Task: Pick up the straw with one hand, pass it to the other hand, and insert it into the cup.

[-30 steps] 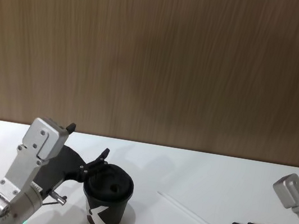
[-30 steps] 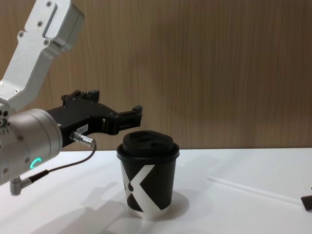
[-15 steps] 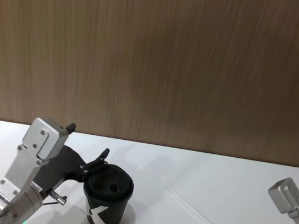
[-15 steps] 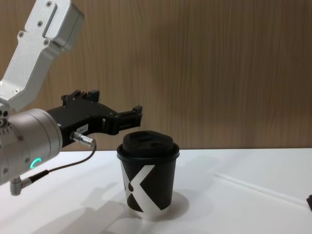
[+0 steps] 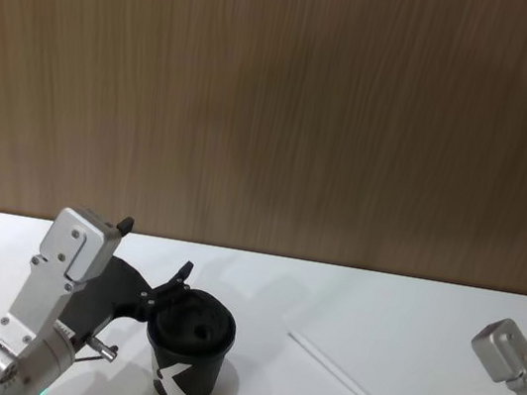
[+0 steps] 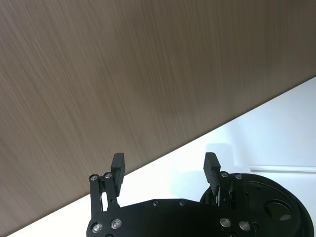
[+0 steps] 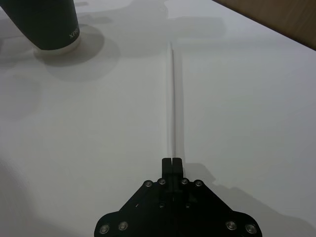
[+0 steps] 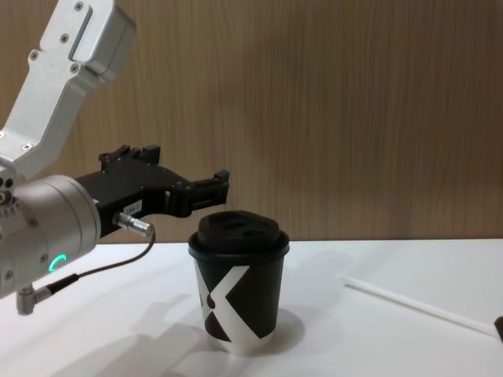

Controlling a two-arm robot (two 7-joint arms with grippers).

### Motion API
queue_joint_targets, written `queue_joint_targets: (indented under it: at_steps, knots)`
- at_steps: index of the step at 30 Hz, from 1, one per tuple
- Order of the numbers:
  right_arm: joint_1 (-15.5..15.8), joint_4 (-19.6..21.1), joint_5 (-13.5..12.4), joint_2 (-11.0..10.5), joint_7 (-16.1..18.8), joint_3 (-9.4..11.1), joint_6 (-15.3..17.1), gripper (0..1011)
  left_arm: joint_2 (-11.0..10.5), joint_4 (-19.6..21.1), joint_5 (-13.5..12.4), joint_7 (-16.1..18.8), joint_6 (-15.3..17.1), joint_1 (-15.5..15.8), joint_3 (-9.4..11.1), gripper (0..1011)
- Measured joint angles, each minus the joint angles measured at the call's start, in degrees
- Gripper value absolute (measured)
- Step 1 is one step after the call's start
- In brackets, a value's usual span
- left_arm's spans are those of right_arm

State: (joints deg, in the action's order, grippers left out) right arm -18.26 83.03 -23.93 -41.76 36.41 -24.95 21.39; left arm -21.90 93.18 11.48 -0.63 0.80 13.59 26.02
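white tabletop beneath a brown wood-grain wall panel with fine vertical streaks. the cup is black, with a large white x-like mark, small white lettering near its base, and a black domed lid. the straw is plain white, pale against the white tabletop. the left gripper is matte black with silver screw heads, on a silver-grey wrist that carries a glowing green ring and a grey cable. the right gripper is black too, dotted with silver screw heads.
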Motion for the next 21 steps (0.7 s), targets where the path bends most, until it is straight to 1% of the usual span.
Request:
queue_joint_targets:
  at_steps: [2,8,12,15,16,17,21]
  knots:
    - [0.28,0.26,-0.27,-0.02,-0.31,0.28,-0.32,6,0.00,0.00,0.00,0.00,0.00,0.00,0.00,1003]
    - [1.79,2.40,-2.17,-0.08,-2.01,2.43,-2.15,6,0.00,0.00,0.00,0.00,0.00,0.00,0.00,1002]
    - [3.20,4.64,-4.02,-0.01,-3.44,4.62,-3.57,6,0.00,0.00,0.00,0.00,0.00,0.00,0.00,1003]
    - [4.02,5.91,-5.16,0.16,-4.21,5.80,-4.24,6,0.00,0.00,0.00,0.00,0.00,0.00,0.00,1003]
    - [4.46,6.66,-6.02,0.30,-4.73,6.55,-4.72,5,0.00,0.00,-0.01,0.00,0.00,0.00,0.00,1003]
    - [4.68,7.06,-6.25,0.37,-4.86,6.91,-4.85,6,0.00,0.00,0.00,0.00,0.00,0.00,0.00,1003]
    - [5.96,9.46,-8.66,1.03,-6.14,8.99,-6.05,6,0.00,0.00,0.00,0.00,0.00,0.00,0.00,1003]
